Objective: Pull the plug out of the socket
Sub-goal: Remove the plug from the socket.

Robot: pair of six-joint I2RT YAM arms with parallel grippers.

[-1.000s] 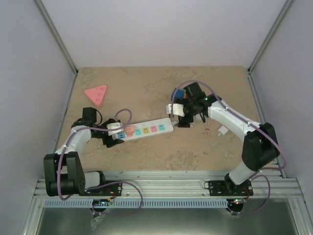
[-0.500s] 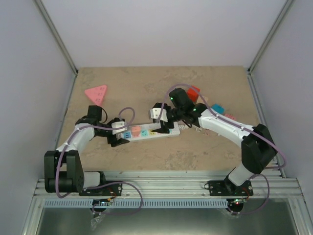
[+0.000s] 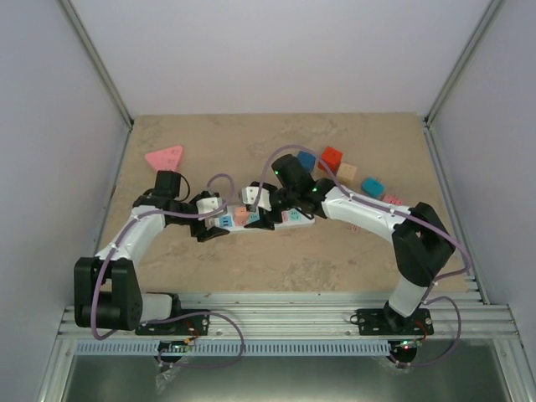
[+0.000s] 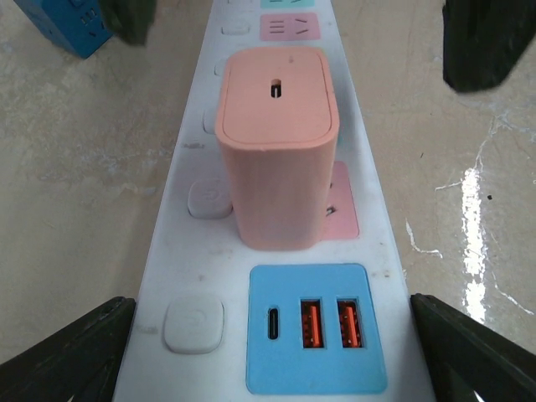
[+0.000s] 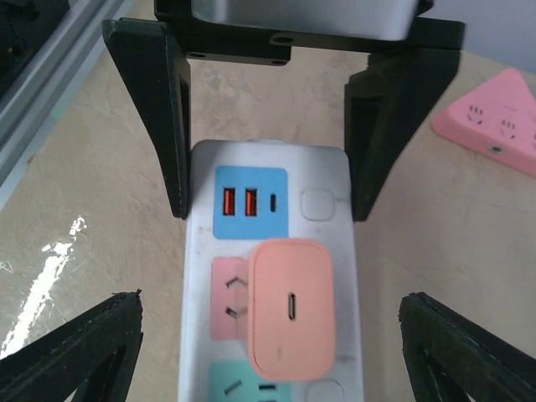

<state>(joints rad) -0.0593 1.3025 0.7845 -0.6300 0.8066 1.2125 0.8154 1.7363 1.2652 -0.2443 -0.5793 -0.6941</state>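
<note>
While your left fingers (image 5: pixel 167 126) clamp the socket (image 4: pixel 316 331) across its 9 o'clock end, flush on both sides of the blue USB block, the right arm has swung in over the last second from the 3 o'clock end and now hangs above the plug (image 5: pixel 291 310). Your right fingers (image 5: pixel 469 352) stand wide, one on each side of the salmon plug, touching nothing. The socket has also been nudged a little toward the middle. It lies along the 9-to-3 line just to the 9 o'clock side of centre, with the plug upright and fully seated in the pink outlet next to the USB block. By my reading the brace and approach are done, and what remains is to close on the plug and pull straight up. The right arm's move has uncovered coloured blocks (image 3: pixel 332 159) at 1 to 2 o'clock, and a pink triangle (image 3: pixel 165 159) sits at 10 o'clock. The counter (image 3: pixel 251 268) is beige, stone-patterned and glossy enough to show glare. Pale walls close it in on three sides, and a metal rail (image 3: pixel 285 314) runs along 6 o'clock.
</note>
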